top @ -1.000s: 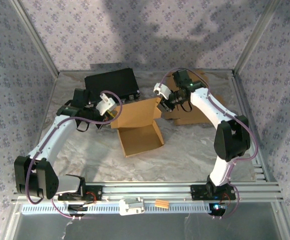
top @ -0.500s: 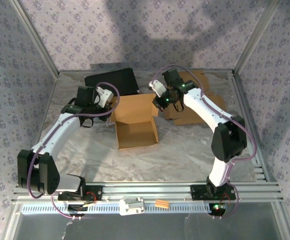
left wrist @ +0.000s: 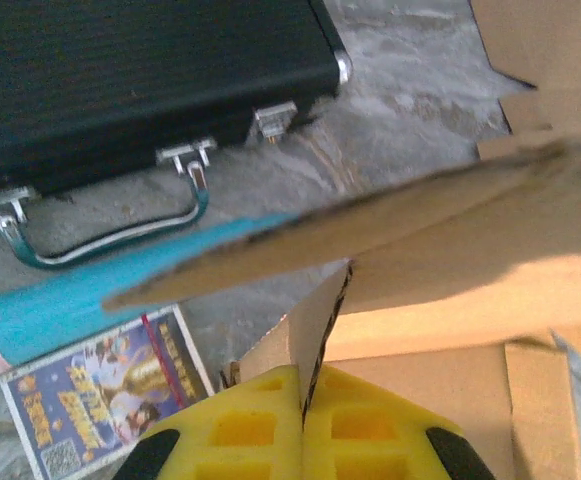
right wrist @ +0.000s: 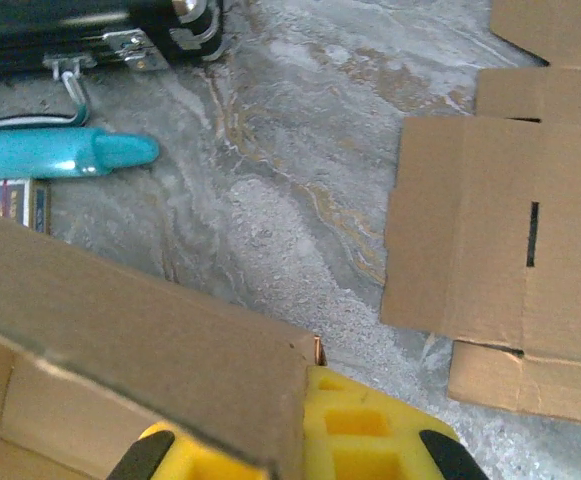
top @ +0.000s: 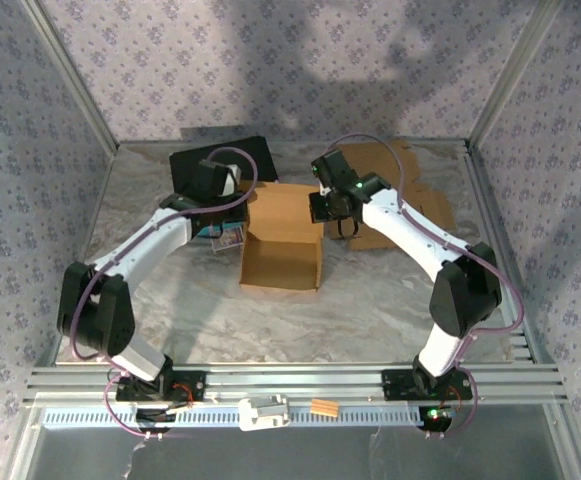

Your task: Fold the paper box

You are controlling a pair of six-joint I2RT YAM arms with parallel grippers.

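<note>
- At the left wall of the paper box [top: 282, 245], left gripper [left wrist: 305, 405] pinches cardboard; right gripper [right wrist: 295, 440] clamps its back-right corner.
- Uneven pulling could tear or skew it.

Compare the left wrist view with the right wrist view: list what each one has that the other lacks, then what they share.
Left wrist: the left gripper shut on a thin flap of the paper box, the black case with its whole handle, and the printed card face up.
Right wrist: the right gripper shut on a corner of a box wall, and flat cardboard with its slot plain to see.
Shared: the box, the case, the teal tube, the card and the marbled table.
</note>
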